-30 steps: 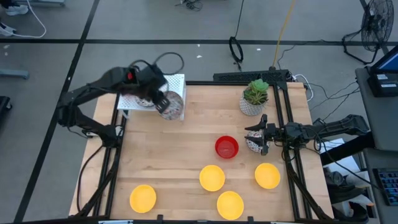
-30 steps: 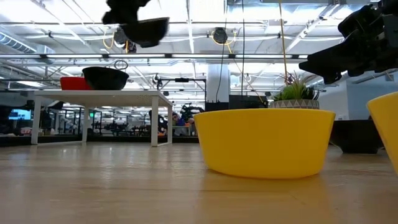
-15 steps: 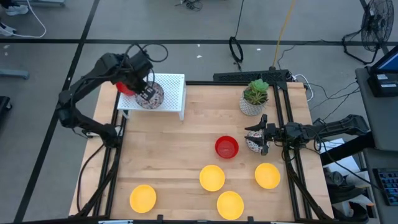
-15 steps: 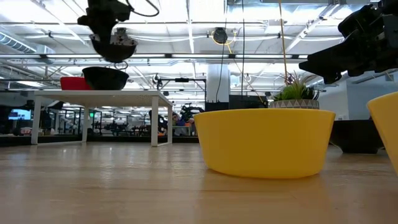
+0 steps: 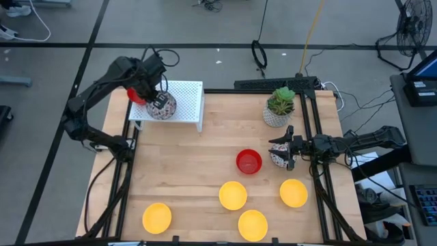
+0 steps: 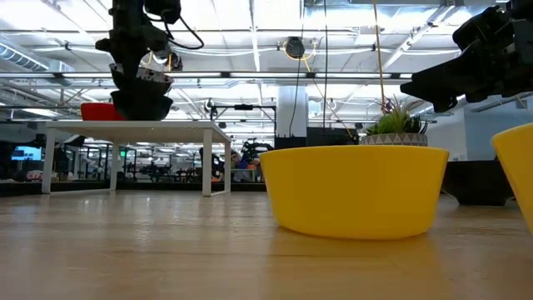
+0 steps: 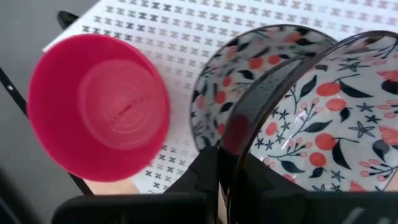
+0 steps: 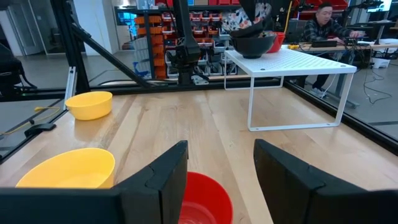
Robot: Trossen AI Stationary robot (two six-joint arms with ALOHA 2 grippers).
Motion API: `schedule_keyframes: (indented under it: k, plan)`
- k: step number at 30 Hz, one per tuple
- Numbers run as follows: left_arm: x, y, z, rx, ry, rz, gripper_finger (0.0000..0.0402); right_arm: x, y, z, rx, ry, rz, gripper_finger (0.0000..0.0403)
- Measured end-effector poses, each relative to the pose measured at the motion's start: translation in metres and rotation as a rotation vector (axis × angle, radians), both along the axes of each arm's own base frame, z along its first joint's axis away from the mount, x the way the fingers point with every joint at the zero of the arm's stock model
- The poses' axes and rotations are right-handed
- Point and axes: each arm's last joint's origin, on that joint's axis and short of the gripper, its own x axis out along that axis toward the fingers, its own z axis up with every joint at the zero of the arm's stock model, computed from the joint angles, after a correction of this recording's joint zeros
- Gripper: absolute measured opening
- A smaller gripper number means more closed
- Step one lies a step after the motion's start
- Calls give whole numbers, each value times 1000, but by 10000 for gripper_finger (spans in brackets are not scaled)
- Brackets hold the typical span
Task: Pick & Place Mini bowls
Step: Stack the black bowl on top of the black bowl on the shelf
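A speckled mini bowl (image 7: 336, 118) is being held by its rim in the left gripper (image 5: 157, 101), whose fingers are clamped together on that rim; in the left wrist view the bowl's dark edge is seen passing between the fingers, its patterned inside turned toward the camera. The bowl is being held tilted, directly over a second speckled bowl (image 7: 249, 81) that is resting on the white perforated rack (image 5: 188, 102) at the table's far left corner. In the low view the held bowl is seen just above the resting one, and whether the two are touching cannot be told. A red bowl (image 5: 136, 95) is sitting on the rack just beside the resting speckled bowl, on the side toward the table's left edge. On the wooden table (image 5: 198, 164) another red bowl (image 5: 248, 161) is standing near the middle, and four yellow bowls (image 5: 233, 195) are spread along the near side. The right gripper (image 5: 281, 152) is being held low over the table's right side, just beside the red bowl there, with its fingers (image 8: 161, 180) standing partly open; in the high view a further speckled bowl (image 5: 278, 158) is seen at that gripper, but a grip on it cannot be confirmed. A potted green plant (image 5: 279, 106) is standing near the far right corner.
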Motion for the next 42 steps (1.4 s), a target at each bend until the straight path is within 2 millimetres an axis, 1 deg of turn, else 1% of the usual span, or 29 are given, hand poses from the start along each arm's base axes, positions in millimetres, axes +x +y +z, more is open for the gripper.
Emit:
schedule_keyframes:
  k: [3,5,11,14,18,20,26,30,34,36,42]
  plan:
    - [-3,4,-2,4,14,2,35,0,0,0,0,0,0,171]
    - [-4,7,-2,19,7,3,37,0,0,0,0,0,0,171]
    - [-4,18,0,77,-47,11,14,0,0,0,0,0,1,171]
    - [-5,21,1,89,-67,15,17,0,0,0,0,0,0,171]
    - [-5,21,1,71,-92,13,37,0,0,0,0,0,0,171]
    - [-5,21,1,70,-94,19,40,0,0,0,0,0,0,171]
    - [1,26,-6,48,-79,37,13,0,0,0,0,0,0,171]
    - [6,32,-13,23,-56,34,16,0,0,0,0,0,0,171]
    - [9,36,-17,9,-40,20,40,0,0,0,0,0,0,171]
    - [10,36,-18,6,-37,18,44,0,0,0,0,0,0,171]
    - [8,35,-19,-11,-20,19,24,0,0,0,0,0,0,171]
